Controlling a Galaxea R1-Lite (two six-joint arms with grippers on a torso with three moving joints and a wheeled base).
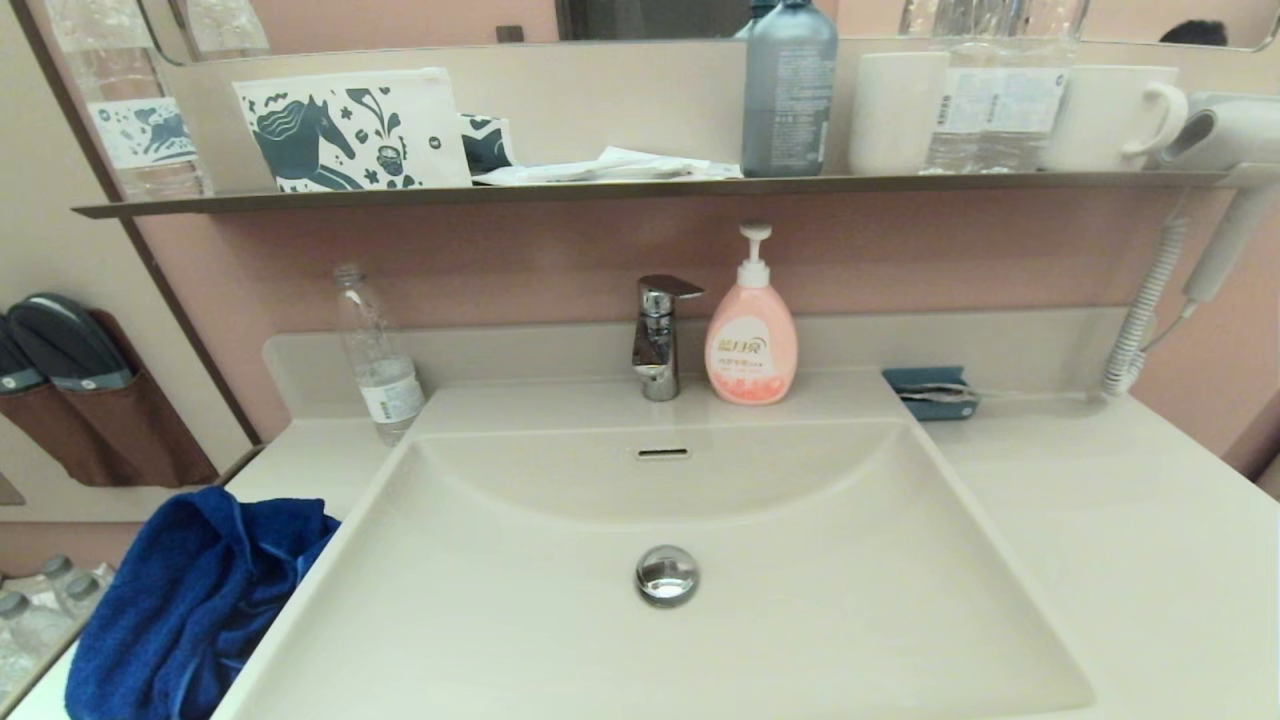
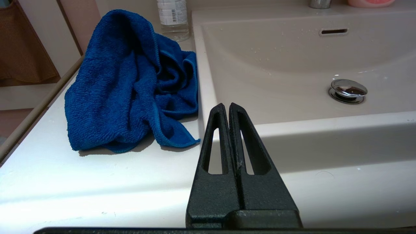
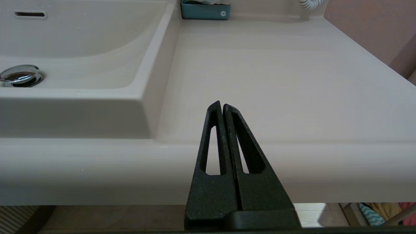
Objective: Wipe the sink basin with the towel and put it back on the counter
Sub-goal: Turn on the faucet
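Observation:
The royal-blue towel [image 1: 190,605] lies crumpled on the counter [image 1: 1130,540] to the left of the sink basin [image 1: 800,600]; its folds also show in the left wrist view as the towel [image 2: 126,84]. The cream basin has a chrome drain plug [image 1: 667,575] and an overflow slot [image 1: 662,453]. My left gripper [image 2: 226,104] is shut and empty, held at the counter's front edge near the basin's front left corner, a short way from the towel. My right gripper [image 3: 220,104] is shut and empty, in front of the counter's front edge to the right of the basin [image 3: 81,48]. Neither gripper shows in the head view.
A chrome faucet [image 1: 657,335], a pink soap pump bottle [image 1: 751,340] and a clear water bottle [image 1: 378,360] stand behind the basin. A small teal holder [image 1: 928,392] sits at the back right. A dark shelf [image 1: 640,188] above carries bottles and mugs. A hair dryer [image 1: 1215,135] hangs at right.

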